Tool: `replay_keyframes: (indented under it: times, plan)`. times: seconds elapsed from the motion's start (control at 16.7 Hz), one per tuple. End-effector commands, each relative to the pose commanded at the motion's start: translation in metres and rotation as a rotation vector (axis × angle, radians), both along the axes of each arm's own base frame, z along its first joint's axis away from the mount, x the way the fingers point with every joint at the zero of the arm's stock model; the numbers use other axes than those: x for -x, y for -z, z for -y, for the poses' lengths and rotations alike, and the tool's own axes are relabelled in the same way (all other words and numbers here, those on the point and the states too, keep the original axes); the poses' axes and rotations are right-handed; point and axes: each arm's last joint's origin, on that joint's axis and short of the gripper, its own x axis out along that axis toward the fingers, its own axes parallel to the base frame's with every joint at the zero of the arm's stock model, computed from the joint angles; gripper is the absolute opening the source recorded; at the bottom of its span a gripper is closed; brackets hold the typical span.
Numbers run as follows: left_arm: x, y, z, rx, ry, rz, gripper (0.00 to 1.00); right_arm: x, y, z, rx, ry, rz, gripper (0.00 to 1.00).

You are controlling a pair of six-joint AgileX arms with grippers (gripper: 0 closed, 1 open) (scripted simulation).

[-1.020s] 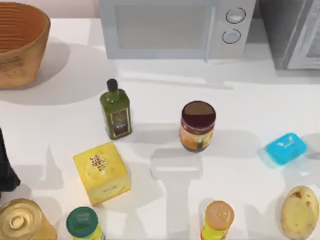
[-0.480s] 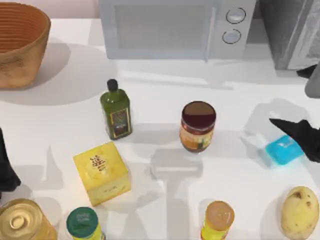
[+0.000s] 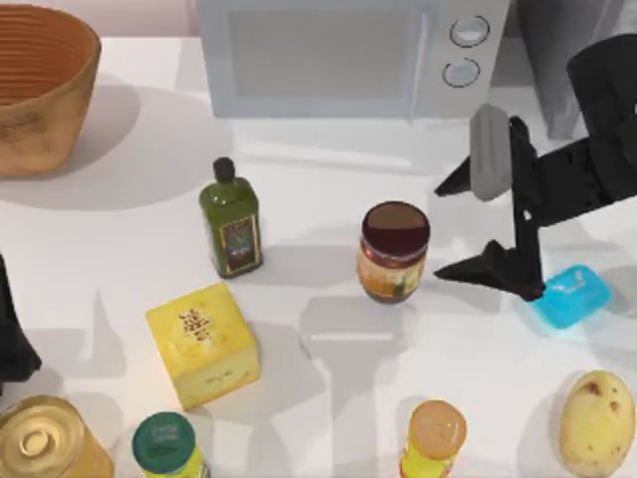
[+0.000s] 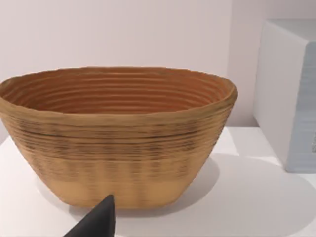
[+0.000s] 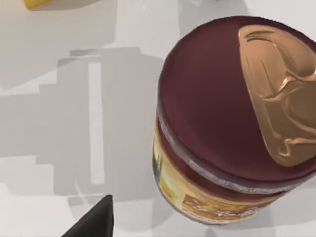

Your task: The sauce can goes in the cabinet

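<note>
The sauce can (image 3: pixel 394 251) stands upright near the table's middle, with a dark maroon band, a brown top and an orange-yellow label. Just to its right my right gripper (image 3: pixel 450 227) hovers open, fingers pointing left toward the can without touching it. The right wrist view looks down on the sauce can (image 5: pixel 232 123) past one dark fingertip (image 5: pixel 94 222). The dark grey cabinet (image 3: pixel 542 60) sits at the back right, partly behind the right arm. My left arm (image 3: pixel 12 339) is parked at the table's left edge.
A light grey microwave (image 3: pixel 328 55) stands at the back and a woven basket (image 3: pixel 40 90) at the back left. Around the can are an olive-oil bottle (image 3: pixel 231 219), a yellow box (image 3: pixel 204 344), a blue soap (image 3: pixel 569 294), a potato (image 3: pixel 595 423) and an orange-lidded bottle (image 3: pixel 435 438).
My right arm has swung in from the right edge to beside the sauce can, its fingers now spread wide and pointing left. The can and the left arm have not moved.
</note>
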Motion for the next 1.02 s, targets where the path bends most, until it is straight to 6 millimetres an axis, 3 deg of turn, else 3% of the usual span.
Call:
replay_keyframes:
  times: [0.24, 0.6, 1.02]
  plan:
    - [0.0, 0.0, 0.0, 0.0, 0.0, 0.0, 1.0, -0.018, 0.027, -0.012, -0.026, -0.085, -0.038, 1.0]
    - [0.0, 0.0, 0.0, 0.0, 0.0, 0.0, 1.0, -0.019, 0.029, -0.011, -0.027, -0.084, -0.04, 1.0]
    - [0.0, 0.0, 0.0, 0.0, 0.0, 0.0, 1.0, -0.021, 0.059, -0.049, -0.028, -0.091, -0.04, 1.0]
